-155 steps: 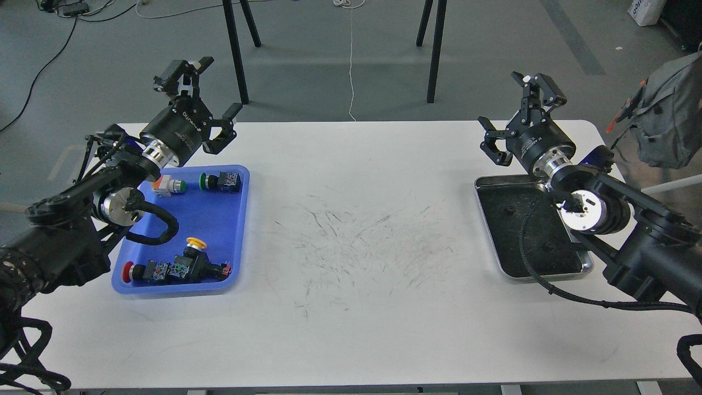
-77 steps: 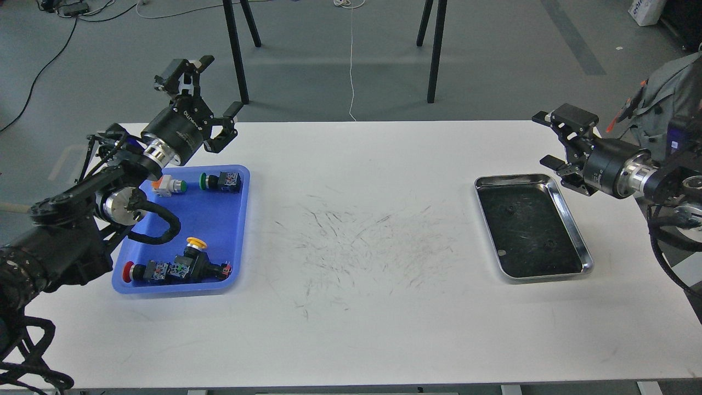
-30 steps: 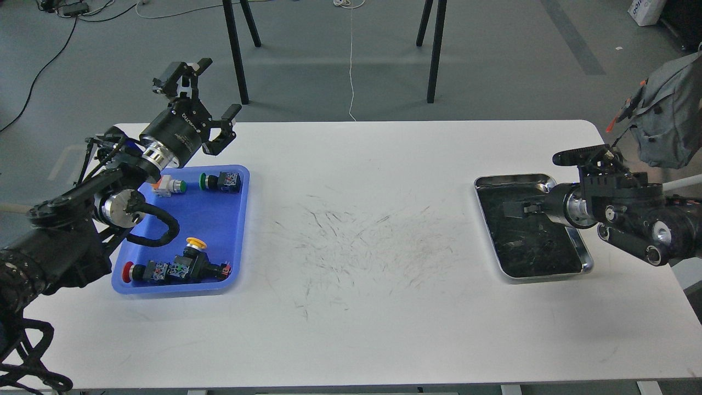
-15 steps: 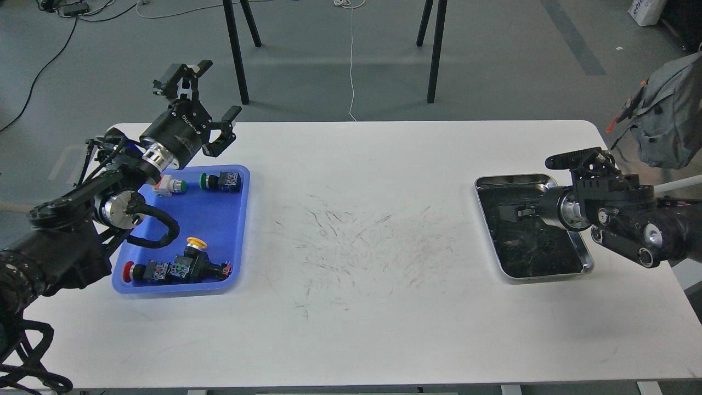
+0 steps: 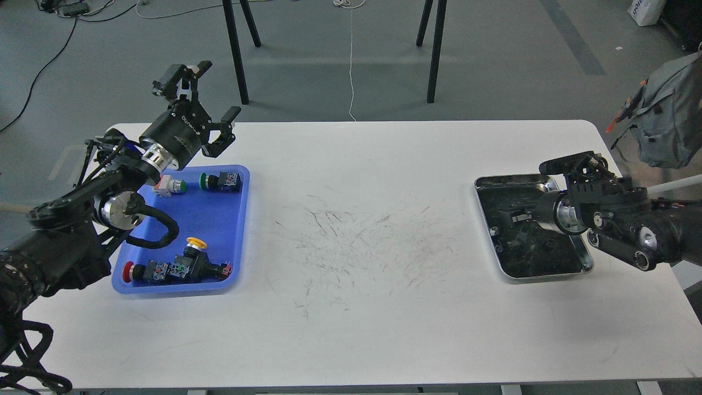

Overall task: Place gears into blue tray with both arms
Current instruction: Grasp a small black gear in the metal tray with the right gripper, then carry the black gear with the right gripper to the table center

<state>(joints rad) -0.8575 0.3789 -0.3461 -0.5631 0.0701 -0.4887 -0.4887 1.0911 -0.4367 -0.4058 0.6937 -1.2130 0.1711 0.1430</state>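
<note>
The blue tray (image 5: 219, 241) sits at the table's left and holds several push-button switches (image 5: 181, 267). No gear shows in it. My left gripper (image 5: 207, 96) hangs open above the tray's far edge with nothing between its fingers. At the right lies the silver tray (image 5: 486, 220) with a dark scratched floor. The gears are hard to pick out against that floor; one faint dark gear (image 5: 549, 243) shows near its left side. My right gripper (image 5: 516, 218) points left, low over the silver tray's middle. It is dark against the dark floor, so its fingers cannot be told apart.
The white table (image 5: 356, 307) carries scuff marks across its middle. Black stand legs (image 5: 236, 55) rise behind the far edge. A grey bag (image 5: 666, 120) hangs off the right end. My right forearm (image 5: 630, 230) lies across the silver tray's right rim.
</note>
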